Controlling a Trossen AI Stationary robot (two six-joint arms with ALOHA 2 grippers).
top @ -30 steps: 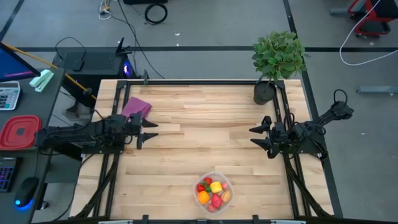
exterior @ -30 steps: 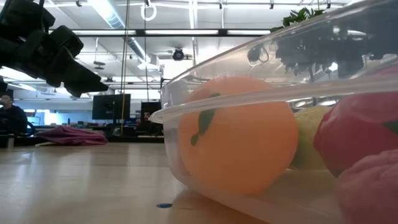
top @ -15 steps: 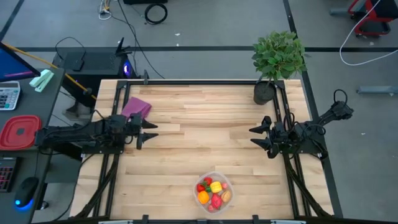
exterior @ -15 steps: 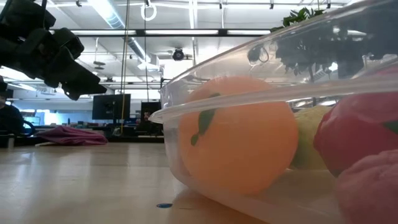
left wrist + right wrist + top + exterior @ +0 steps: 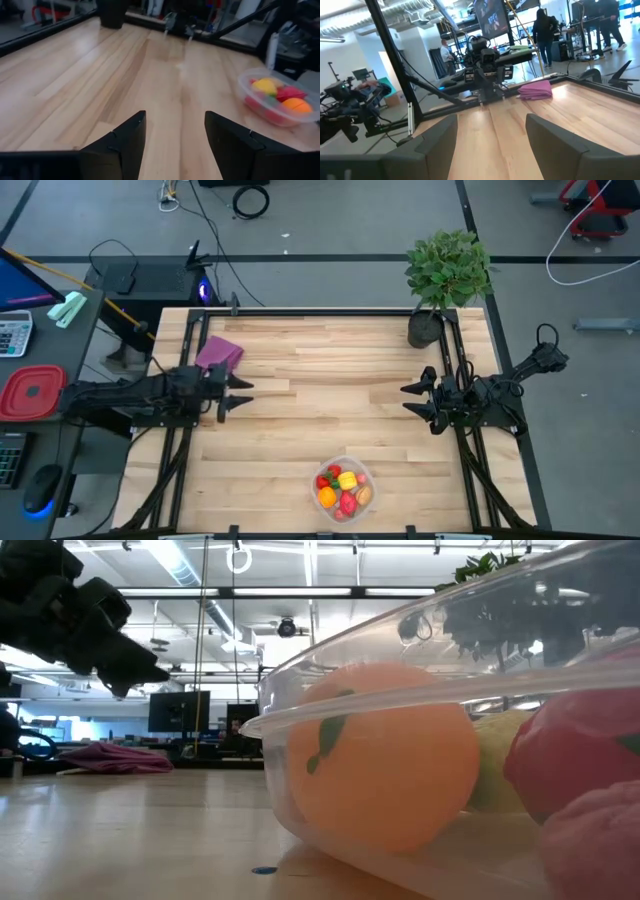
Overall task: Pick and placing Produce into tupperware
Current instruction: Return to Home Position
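Note:
The tupperware (image 5: 370, 476) is a round clear tub standing near the table's near edge, right of the middle. Several produce pieces (image 5: 342, 488) lie inside it, in red, yellow, orange and tan. The low view sits right against the tub's wall (image 5: 300, 710); an orange fruit (image 5: 385, 755) and a red piece (image 5: 580, 755) show through it. My left gripper (image 5: 238, 392) hovers open at the table's left side, far from the tub (image 5: 245, 92). My right gripper (image 5: 412, 402) hovers open at the right side. Both hold nothing.
A purple folded cloth (image 5: 219, 353) lies at the far left corner, just beyond my left gripper. A potted plant (image 5: 447, 275) stands at the far right corner. A red lidded container (image 5: 28, 392) sits on the side desk off the table's left. People (image 5: 544, 35) stand in the room beyond.

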